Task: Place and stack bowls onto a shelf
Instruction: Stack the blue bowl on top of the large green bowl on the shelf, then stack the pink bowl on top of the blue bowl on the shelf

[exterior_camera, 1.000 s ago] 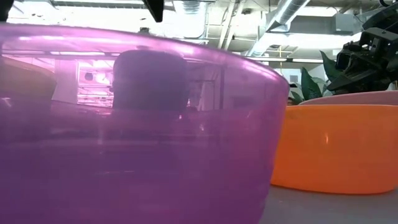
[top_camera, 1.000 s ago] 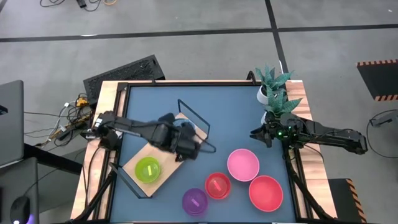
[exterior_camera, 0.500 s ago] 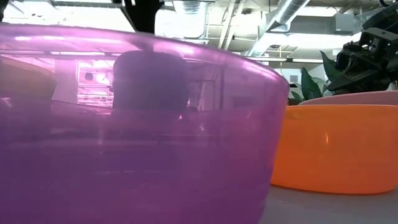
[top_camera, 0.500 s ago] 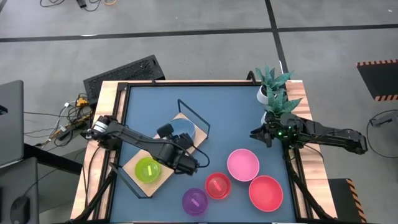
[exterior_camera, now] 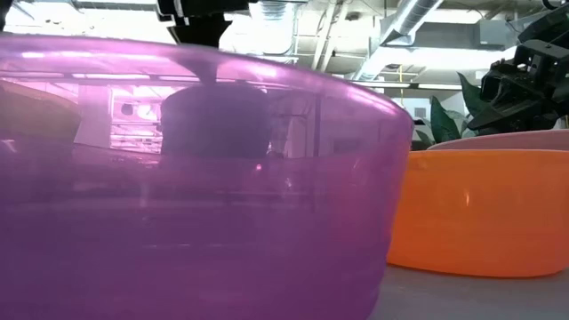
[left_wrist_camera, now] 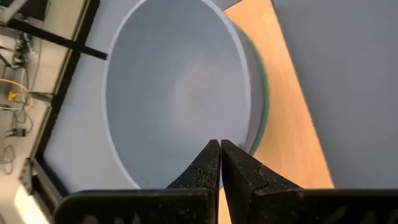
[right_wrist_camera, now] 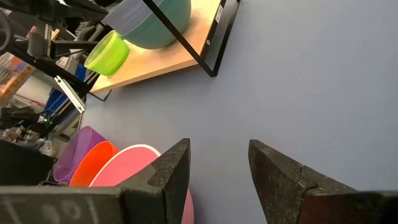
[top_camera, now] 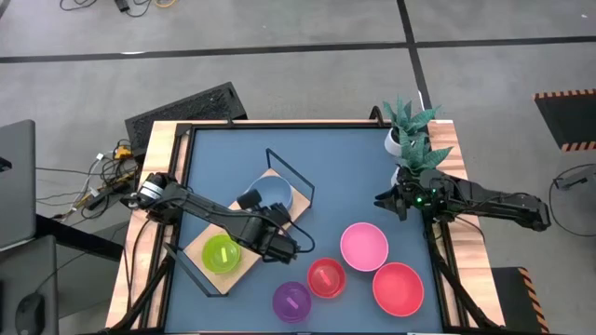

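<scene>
**A:** left gripper [left_wrist_camera: 220, 163] has its 2 fingers pressed tip to tip, nothing between them. Its wrist cam looks past them into the blue bowl [left_wrist_camera: 177, 87], and you can spot a green rim peeking out under it, so it's nested in the dark green bowl [left_wrist_camera: 262, 93]. Overhead you only get the blue one [top_camera: 271, 194] on the far end of the shelf [top_camera: 253, 256].

**B:** yeah, and the right gripper [right_wrist_camera: 217, 171] is parked by the plants [top_camera: 411, 130] at the table's right edge, fingers spread, holding nothing. Its cam shows that stack side-on plus the lime green bowl [right_wrist_camera: 107, 53] on the board.

**A:** overhead again: lime bowl [top_camera: 222, 252] on the shelf's near end. Pink bowl [top_camera: 363, 246], big red bowl [top_camera: 398, 288], small red bowl [top_camera: 325, 277] and purple bowl [top_camera: 291, 301] all on the tabletop [top_camera: 345, 177].

**B:** low cam is basically just purple bowl [exterior_camera: 196, 178], lol.
</scene>
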Tool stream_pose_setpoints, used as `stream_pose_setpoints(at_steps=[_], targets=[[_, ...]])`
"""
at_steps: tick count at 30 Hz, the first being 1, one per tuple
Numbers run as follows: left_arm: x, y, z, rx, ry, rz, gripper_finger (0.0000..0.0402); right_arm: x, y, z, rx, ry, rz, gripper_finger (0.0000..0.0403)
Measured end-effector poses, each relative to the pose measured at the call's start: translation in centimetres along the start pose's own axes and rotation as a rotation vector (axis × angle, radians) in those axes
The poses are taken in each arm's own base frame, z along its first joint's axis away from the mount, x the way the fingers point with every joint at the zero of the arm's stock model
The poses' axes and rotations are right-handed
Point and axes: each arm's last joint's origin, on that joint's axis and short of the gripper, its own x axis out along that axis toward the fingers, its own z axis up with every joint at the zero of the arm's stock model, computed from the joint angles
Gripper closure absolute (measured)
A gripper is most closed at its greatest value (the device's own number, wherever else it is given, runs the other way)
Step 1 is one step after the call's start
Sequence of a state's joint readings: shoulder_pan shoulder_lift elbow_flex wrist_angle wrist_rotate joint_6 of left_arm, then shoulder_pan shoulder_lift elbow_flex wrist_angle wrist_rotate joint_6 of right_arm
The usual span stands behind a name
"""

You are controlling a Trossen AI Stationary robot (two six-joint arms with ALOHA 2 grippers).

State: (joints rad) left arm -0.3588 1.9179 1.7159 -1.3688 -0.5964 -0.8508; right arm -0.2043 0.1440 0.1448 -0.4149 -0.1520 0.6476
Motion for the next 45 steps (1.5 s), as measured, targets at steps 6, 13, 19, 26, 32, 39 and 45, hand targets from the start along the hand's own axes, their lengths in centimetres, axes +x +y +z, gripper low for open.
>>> stream_pose_setpoints(at_steps=[6,13,19,26,32,39,45], targets=[[0.0,-0.2,0.2,-0.020,-0.032,-0.004,0.0401,0.0,0.0,0.0,-0.001,0.000,0.000,0.0214],[-1.6,0.0,2.4,-0.086,-0.245,0.021,0.0401,0.0,0.0,0.0,-0.001,0.000,0.000,0.0214],[-1.0,-0.2,5.1,-0.050,-0.338,-0.097,0.0401,0.0,0.0,0.0,-0.001,0.000,0.000,0.0214],[-0.6,0.0,8.7,0.076,-0.461,-0.358,0.0398,0.0,0.0,0.0,-0.004,0.000,0.000,0.0214],[0.2,1.2,10.6,0.083,-0.507,-0.465,0.0351,0.0,0.0,0.0,-0.004,0.000,0.000,0.0214],[0.1,1.7,11.9,0.032,-0.583,-0.560,0.0282,0.0,0.0,0.0,0.000,0.004,-0.002,0.0214],[0.2,2.1,12.5,-0.037,-0.609,-0.572,0.0259,0.0,-0.1,0.0,0.001,-0.009,-0.024,0.0214]])
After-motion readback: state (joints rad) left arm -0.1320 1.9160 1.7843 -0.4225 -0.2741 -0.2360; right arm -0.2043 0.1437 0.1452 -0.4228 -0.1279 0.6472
